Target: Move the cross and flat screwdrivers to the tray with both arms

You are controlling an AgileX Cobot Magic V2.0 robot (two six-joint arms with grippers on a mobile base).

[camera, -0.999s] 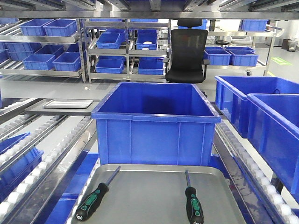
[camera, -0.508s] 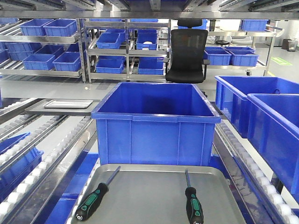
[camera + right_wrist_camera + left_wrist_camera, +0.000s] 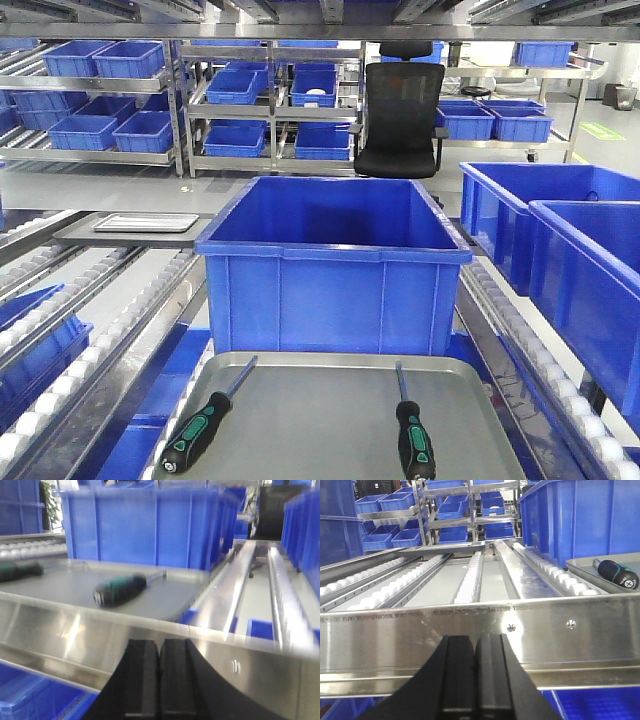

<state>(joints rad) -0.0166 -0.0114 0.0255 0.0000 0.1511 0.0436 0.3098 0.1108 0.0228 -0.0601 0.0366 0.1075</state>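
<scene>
Front view, tray: the grey tray (image 3: 340, 425) is lying at the bottom of the picture, its far rim sitting just in front of the big blue bin (image 3: 335, 265).
Front view, screwdrivers: the left screwdriver (image 3: 205, 420) is lying in the tray near its left rim, shaft angling up and to the right; the right screwdriver (image 3: 410, 425) is lying right of the middle, shaft pointing toward the bin. The two are resting well apart, with bare tray floor between them.
Front view, edges: roller rails (image 3: 95, 350) are running along the left of the tray and more blue bins (image 3: 565, 270) are crowding its right. No arm is showing here.
Left wrist view, claw: the left gripper (image 3: 476, 675) is sitting with its two black fingers pressed together, holding nothing, below a steel cross rail (image 3: 480, 630).
Left wrist view, extra: only the butt end of the left screwdriver (image 3: 618, 573) is peeking in at the right, resting in the tray corner (image 3: 582, 567); open roller lanes are stretching ahead.
Right wrist view, claw: the right gripper (image 3: 160, 680) is likewise pressed closed and empty, hanging below the tray's near rim (image 3: 75, 607).
Right wrist view, extra: the picture is blurring; the right screwdriver (image 3: 122, 590) is lying on the tray floor, and the left screwdriver's handle (image 3: 20, 571) is showing at the left edge.
</scene>
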